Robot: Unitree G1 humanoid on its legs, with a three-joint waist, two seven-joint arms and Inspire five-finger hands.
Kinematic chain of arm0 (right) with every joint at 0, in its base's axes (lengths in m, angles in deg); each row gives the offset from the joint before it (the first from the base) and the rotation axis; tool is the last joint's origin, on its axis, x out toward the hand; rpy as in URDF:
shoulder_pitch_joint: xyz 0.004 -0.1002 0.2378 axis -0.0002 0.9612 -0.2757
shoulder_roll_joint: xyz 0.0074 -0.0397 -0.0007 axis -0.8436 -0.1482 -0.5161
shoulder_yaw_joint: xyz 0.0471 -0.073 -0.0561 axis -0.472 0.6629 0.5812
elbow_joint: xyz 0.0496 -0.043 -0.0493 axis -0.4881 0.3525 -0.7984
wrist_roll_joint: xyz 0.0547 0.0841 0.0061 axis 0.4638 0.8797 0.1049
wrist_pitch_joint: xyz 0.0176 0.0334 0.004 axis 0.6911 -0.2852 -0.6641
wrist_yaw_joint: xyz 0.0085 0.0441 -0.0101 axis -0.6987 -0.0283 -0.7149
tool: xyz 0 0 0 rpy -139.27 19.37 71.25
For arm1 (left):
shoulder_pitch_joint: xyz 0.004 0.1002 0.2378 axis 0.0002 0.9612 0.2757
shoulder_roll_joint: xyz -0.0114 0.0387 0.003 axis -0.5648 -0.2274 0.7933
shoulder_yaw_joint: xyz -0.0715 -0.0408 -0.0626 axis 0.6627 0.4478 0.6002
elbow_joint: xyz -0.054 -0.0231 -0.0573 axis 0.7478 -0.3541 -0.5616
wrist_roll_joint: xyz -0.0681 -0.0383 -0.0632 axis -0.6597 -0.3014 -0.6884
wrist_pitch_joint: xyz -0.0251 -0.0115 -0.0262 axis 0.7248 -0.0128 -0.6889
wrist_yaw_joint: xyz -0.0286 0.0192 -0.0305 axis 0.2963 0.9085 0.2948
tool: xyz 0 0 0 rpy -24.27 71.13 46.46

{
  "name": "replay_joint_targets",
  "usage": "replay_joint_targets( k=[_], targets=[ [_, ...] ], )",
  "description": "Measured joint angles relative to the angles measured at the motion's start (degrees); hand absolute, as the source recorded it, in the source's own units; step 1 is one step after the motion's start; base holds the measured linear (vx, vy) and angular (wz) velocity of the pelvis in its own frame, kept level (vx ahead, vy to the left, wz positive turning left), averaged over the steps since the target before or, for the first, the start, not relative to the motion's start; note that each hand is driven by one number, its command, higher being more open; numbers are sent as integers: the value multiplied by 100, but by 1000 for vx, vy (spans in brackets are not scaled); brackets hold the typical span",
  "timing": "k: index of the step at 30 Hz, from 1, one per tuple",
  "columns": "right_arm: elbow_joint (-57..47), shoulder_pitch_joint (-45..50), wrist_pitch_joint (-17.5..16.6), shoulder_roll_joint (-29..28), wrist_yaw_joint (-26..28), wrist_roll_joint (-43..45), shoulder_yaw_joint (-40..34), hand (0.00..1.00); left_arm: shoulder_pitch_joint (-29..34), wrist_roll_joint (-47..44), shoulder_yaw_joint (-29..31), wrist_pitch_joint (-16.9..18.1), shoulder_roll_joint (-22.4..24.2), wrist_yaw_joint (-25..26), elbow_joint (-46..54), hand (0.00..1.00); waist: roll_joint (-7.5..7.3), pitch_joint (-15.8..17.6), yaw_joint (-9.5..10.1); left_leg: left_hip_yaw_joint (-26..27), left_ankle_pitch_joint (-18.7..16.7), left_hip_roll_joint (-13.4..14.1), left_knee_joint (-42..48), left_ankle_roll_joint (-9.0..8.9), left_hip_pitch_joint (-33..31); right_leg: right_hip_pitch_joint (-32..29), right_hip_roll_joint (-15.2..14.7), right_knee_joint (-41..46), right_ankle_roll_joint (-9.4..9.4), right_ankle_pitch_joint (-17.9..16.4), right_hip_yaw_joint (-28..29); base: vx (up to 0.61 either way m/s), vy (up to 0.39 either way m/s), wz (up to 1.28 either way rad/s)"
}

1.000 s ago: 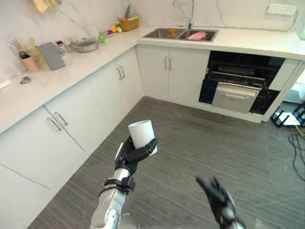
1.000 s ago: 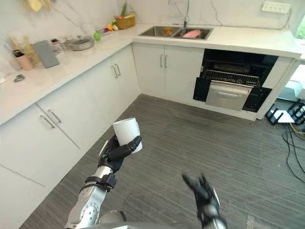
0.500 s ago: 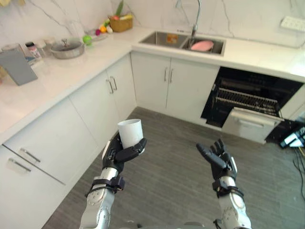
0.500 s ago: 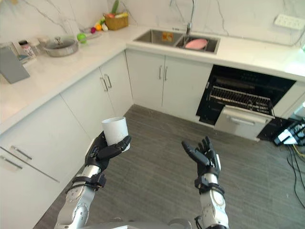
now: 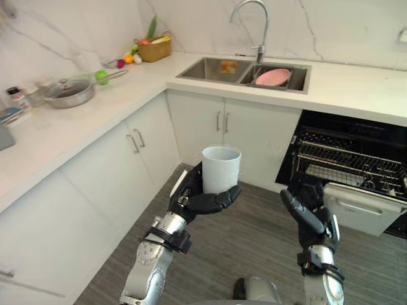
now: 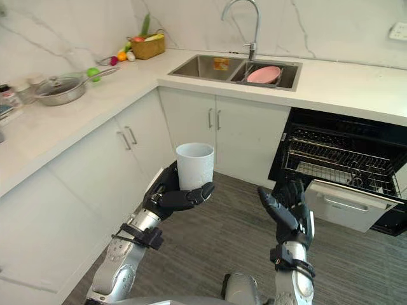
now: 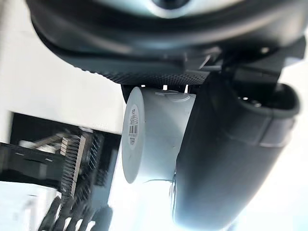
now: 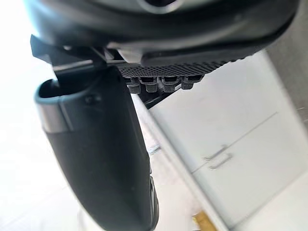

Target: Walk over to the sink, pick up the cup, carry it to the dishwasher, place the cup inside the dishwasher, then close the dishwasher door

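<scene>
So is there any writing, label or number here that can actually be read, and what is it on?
Sticker on the base of the cup, which the left hand holds: a barcode with fine print, too small to read.
Small jar on the counter: any label is too small to read.
No other text can be read.

L-shaped white marble countertop [image 5: 76, 124] bore a lidded pan [image 5: 67, 92], a green ball [image 5: 100, 77] beside the pan's handle, and a wicker basket [image 5: 154, 49] in the corner. The sink [image 5: 210, 68] held a pink plate [image 5: 273, 77] in its right basin. Grey wood-grain floor [image 5: 254, 235] lay below.
</scene>
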Motion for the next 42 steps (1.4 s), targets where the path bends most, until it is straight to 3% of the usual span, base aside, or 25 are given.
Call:
replay_joint_targets(
  k=[1,2,3,4,5,7,8,10,12,14,15,17,19,22,24,25,27,28,31,33,34,35,36,39,42],
  targets=[
    [-111,20,-61,-54,-42,11,-113,100,1,1,2,33,36,-20,-2,0,3,-1,1,-71,666,226,928,-1,-370,260,120,-126,-39,-140,39,271,-162,-20],
    [-174,51,-133,-77,-57,36,-191,100,29,1,0,96,62,-22,-14,0,11,-8,5,-328,1755,523,2022,2,-931,562,279,-370,-68,-216,112,421,-192,-29],
    [-199,61,-171,-63,-61,36,-220,100,35,1,3,131,79,-29,-21,0,50,-20,17,-444,1918,630,2579,-65,-1237,709,360,-482,-88,-230,156,376,-79,-44],
    [-219,68,-245,-58,-107,26,-300,100,58,0,4,169,145,-29,-21,0,59,-18,54,-419,1788,776,3868,84,-1923,1165,456,-796,-115,-266,277,392,-47,-41],
    [-232,68,-284,-56,-115,22,-298,100,67,0,3,187,148,-24,-20,0,39,-6,51,-298,1662,803,4121,161,-2105,1357,466,-939,-120,-274,323,393,-30,-48],
    [-362,49,-365,-54,-104,19,-250,100,93,-1,-5,285,159,3,-12,0,13,9,83,186,1081,843,3839,659,-2487,1872,470,-1312,-150,-273,539,353,-17,-57],
    [-440,-49,-389,-43,-99,20,-166,100,104,-8,-18,353,170,93,10,0,10,8,152,554,741,857,3066,787,-2608,2043,460,-1443,-129,-287,745,402,15,-91],
    [-458,-330,-395,7,-49,22,8,100,124,-109,-31,397,178,209,14,0,-14,-5,204,970,540,633,1016,697,-2613,2071,397,-1498,-44,-299,1065,497,74,-94],
    [-447,-572,-394,138,90,123,121,100,153,-86,-183,430,188,202,-1,0,-44,-9,185,579,936,-128,-2078,282,-2583,2061,217,-1522,107,-388,1362,459,161,-69],
    [-246,-664,-395,235,147,303,74,100,240,18,-309,517,132,150,-1,0,-45,-6,175,310,1100,-324,-2635,58,-2760,2144,147,-1580,322,-514,1497,465,273,-54],
    [-45,-673,-389,280,158,412,52,100,287,17,-381,570,14,105,-12,0,-64,2,193,377,1437,-360,-2616,245,-2670,2325,57,-1588,541,-686,1575,564,375,-65],
    [158,-639,-348,251,158,501,64,100,340,13,-375,612,-224,1,-14,0,-290,73,198,348,1771,-561,-2146,437,-2464,2597,-272,-1510,727,-837,1696,427,327,-74],
    [353,-631,-347,276,170,497,5,100,302,2,-323,619,-326,-91,-17,0,-497,46,40,351,1302,-933,-1496,819,-2464,2494,-765,-980,829,-794,1785,485,388,-44],
    [440,-645,-319,283,78,492,-165,100,23,6,-380,618,-338,-73,-21,0,-527,48,-52,558,804,-1026,-1000,923,-2391,2241,-990,-308,1101,-407,1997,372,319,-25],
    [498,-675,-275,265,-11,514,-294,100,-267,6,-434,618,-364,-32,-27,0,-548,57,-106,658,553,-1049,-990,945,-2172,1856,-1061,481,1236,164,1985,258,241,-35],
    [519,-675,-275,217,-42,621,-412,100,-546,-7,-585,617,-446,-29,-30,0,-620,60,-128,807,432,-1111,-1110,996,-1895,1394,-1251,1339,1294,891,1876,192,182,-35],
    [581,-742,-257,182,-36,596,-440,100,-735,-15,-740,616,-505,-7,-33,0,-660,79,-132,1101,349,-1140,-1357,1041,-1408,906,-1596,2228,1111,1388,1574,240,186,-72],
    [585,-755,-205,181,-19,596,-414,100,-787,7,-816,611,-518,103,-52,0,-654,81,-155,1288,346,-1103,-1523,1041,-1134,510,-1736,2854,867,1051,1194,176,107,-80],
    [558,-758,-116,193,32,608,-414,100,-792,9,-836,609,-521,348,-48,0,-663,85,-200,1546,284,-996,-1703,931,-791,-16,-1750,2728,665,539,373,139,30,-67],
    [451,-746,-53,259,32,611,-430,100,-793,-18,-761,553,-531,441,-28,0,-757,99,-242,1750,55,-907,-1605,709,-704,-159,-1466,729,569,378,-116,104,-111,-58],
    [405,-720,-53,268,31,611,-439,100,-791,-66,-761,532,-559,440,-11,0,-831,67,-238,1804,-37,-944,-1545,583,-715,-102,-1332,-212,550,556,-174,125,-114,-54],
    [409,-757,-68,352,22,614,-482,100,-806,-122,-776,498,-589,411,-54,0,-891,119,-270,1702,-113,-1065,-1524,462,-696,33,-1149,-1153,426,1185,-105,157,-41,-72],
    [396,-797,-70,485,-25,629,-567,100,-819,-107,-902,350,-456,420,-58,0,-533,139,-205,1283,-109,-1123,-1717,456,-723,143,-826,-1639,465,1207,-210,162,10,-90],
    [306,-757,-36,356,-52,657,-477,100,-835,-70,-1116,266,-393,450,-57,0,-370,175,-87,1835,-149,-882,-1857,315,-315,278,-762,-1624,387,1191,-1042,162,31,-123],
    [-243,-405,-13,194,-31,651,-308,100,-915,-54,-1128,146,-197,385,-62,0,-367,174,-195,2147,-470,-555,-1594,122,-71,231,-553,-1195,66,1058,-994,183,-37,-72]
  ],
)
